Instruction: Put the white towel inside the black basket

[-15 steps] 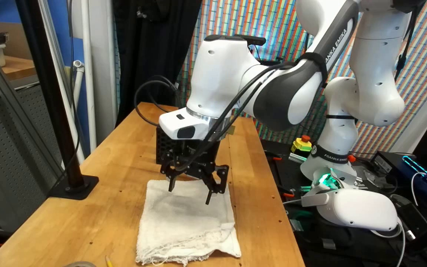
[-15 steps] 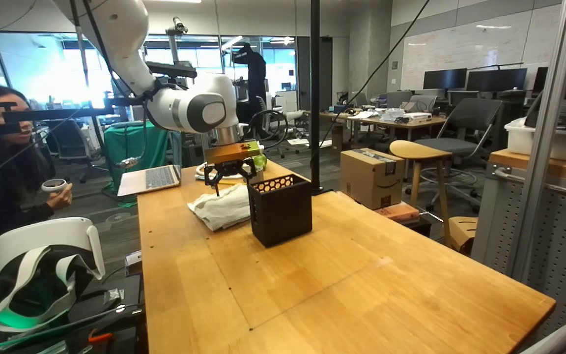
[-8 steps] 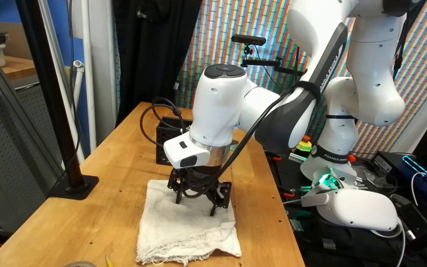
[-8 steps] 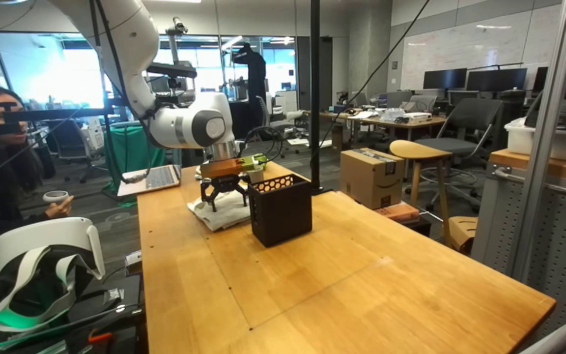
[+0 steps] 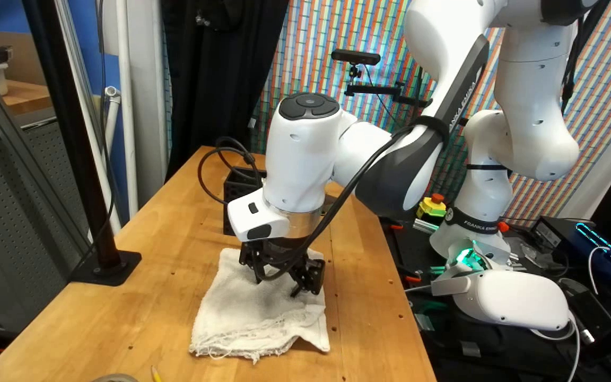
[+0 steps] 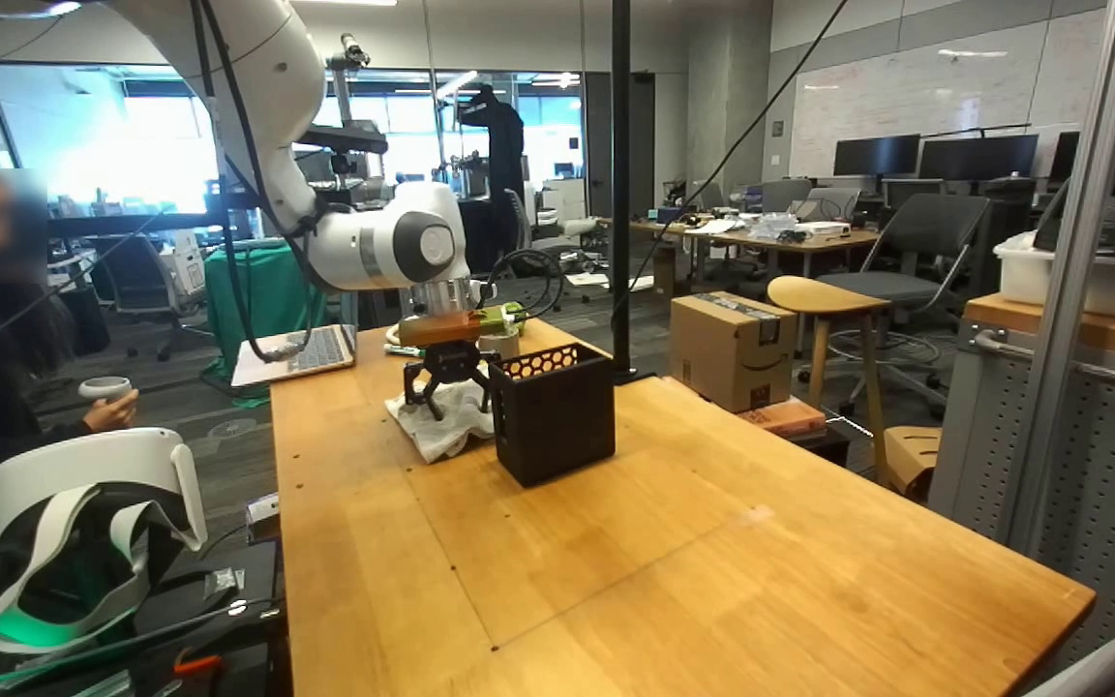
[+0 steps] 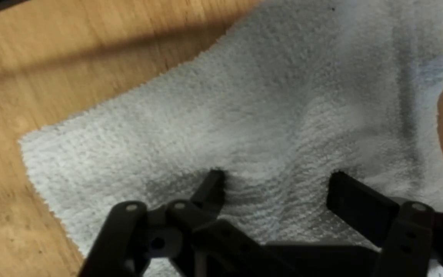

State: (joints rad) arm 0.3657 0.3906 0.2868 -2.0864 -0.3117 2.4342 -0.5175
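Wrist view: white towel (image 7: 244, 119) lies beneath the gripper (image 7: 277, 175), touching it.

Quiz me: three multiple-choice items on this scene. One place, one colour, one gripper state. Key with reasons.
1. Where is the white towel?
A) Inside the black basket
B) On the wooden table
C) On the laptop

2. What colour is the button on the yellow box?
A) Blue
B) White
C) Red

3. How does the gripper stand?
A) Jaws apart
B) Jaws fully shut
C) Out of view

1 B: both exterior views show it lying there.
2 C: an exterior view shows red atop yellow.
3 A: the wrist view shows towel in the gap between the jaws.
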